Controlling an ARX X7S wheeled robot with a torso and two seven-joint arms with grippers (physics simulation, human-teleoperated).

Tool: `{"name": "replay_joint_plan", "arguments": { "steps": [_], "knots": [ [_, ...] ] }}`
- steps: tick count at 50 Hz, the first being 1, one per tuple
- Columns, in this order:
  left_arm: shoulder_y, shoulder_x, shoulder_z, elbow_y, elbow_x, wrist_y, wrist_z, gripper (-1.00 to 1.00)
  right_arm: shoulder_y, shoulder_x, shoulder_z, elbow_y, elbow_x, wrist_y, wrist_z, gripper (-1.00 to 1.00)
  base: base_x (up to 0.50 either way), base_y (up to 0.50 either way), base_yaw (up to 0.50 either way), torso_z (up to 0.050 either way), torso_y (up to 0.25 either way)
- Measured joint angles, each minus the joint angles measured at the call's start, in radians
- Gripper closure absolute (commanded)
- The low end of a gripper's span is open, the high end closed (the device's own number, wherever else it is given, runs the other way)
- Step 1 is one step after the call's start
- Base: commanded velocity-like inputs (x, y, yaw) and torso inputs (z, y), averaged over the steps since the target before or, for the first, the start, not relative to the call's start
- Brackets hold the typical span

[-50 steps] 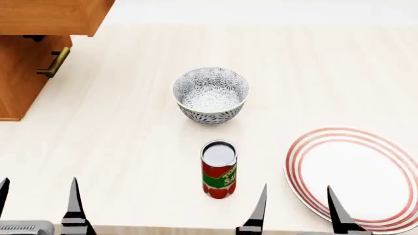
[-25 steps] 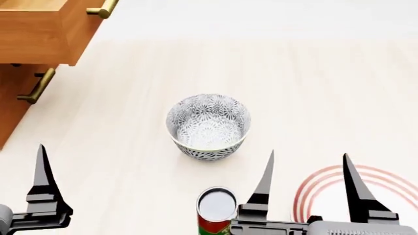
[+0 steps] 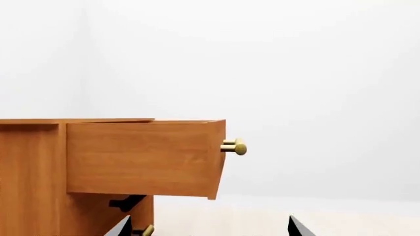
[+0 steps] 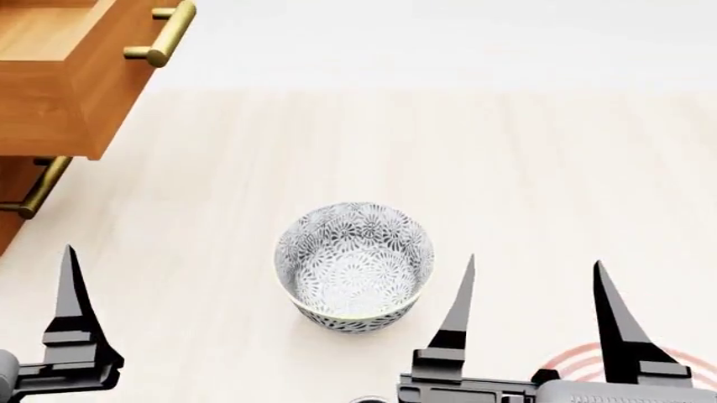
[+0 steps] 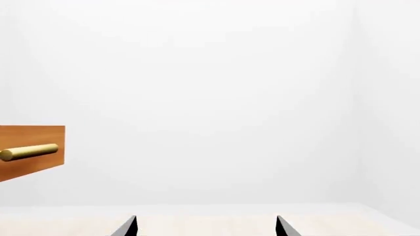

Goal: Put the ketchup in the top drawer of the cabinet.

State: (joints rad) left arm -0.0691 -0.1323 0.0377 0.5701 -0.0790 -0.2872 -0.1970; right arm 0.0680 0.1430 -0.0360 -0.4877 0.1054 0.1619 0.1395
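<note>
Ketchup shows only its top rim, at the bottom edge of the head view. Head view: the right gripper (image 4: pixel 532 290) has jaws spread wide, empty; the bowl (image 4: pixel 354 265) sits just beside its inner finger. Left wrist view: the left gripper (image 3: pixel 206 227) gapes, empty, the top drawer (image 3: pixel 141 157) pulled out beyond it. Right wrist view: fingertips (image 5: pixel 128 226) apart, touching nothing.

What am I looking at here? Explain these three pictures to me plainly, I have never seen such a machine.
This is a simulated two-armed robot. The downward picture comes from its head; the other two come from cameras on each wrist. The black spikes are fingers of the left end effector and right end effector; both stand open and hold nothing. On the pale wooden table stands a grey-white patterned bowl, with a red-striped plate's edge beside it. The orange-brown cabinet's top drawer, with a brass bar handle, is pulled out.
</note>
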Motion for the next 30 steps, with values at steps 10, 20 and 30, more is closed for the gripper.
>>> {"name": "replay_joint_plan", "arguments": {
  "steps": [10, 20, 30],
  "knots": [
    [0.002, -0.01, 0.006, 0.0, -0.006, -0.003, -0.012, -1.0, -0.004, 0.012, -0.008, -0.003, 0.022, -0.013, -0.005, -1.0, 0.38, 0.0, 0.0, 0.0, 0.0],
    [0.002, -0.017, 0.013, -0.001, -0.012, -0.008, -0.024, -1.0, 0.004, 0.024, -0.011, -0.024, 0.029, 0.015, 0.009, -1.0, 0.0, 0.19, 0.0, 0.0, 0.002],
    [0.0, -0.026, 0.017, -0.005, -0.018, -0.009, -0.034, -1.0, 0.007, 0.031, -0.019, -0.022, 0.033, 0.016, 0.018, -1.0, 0.0, 0.5, 0.0, 0.0, 0.0]
  ]
}}
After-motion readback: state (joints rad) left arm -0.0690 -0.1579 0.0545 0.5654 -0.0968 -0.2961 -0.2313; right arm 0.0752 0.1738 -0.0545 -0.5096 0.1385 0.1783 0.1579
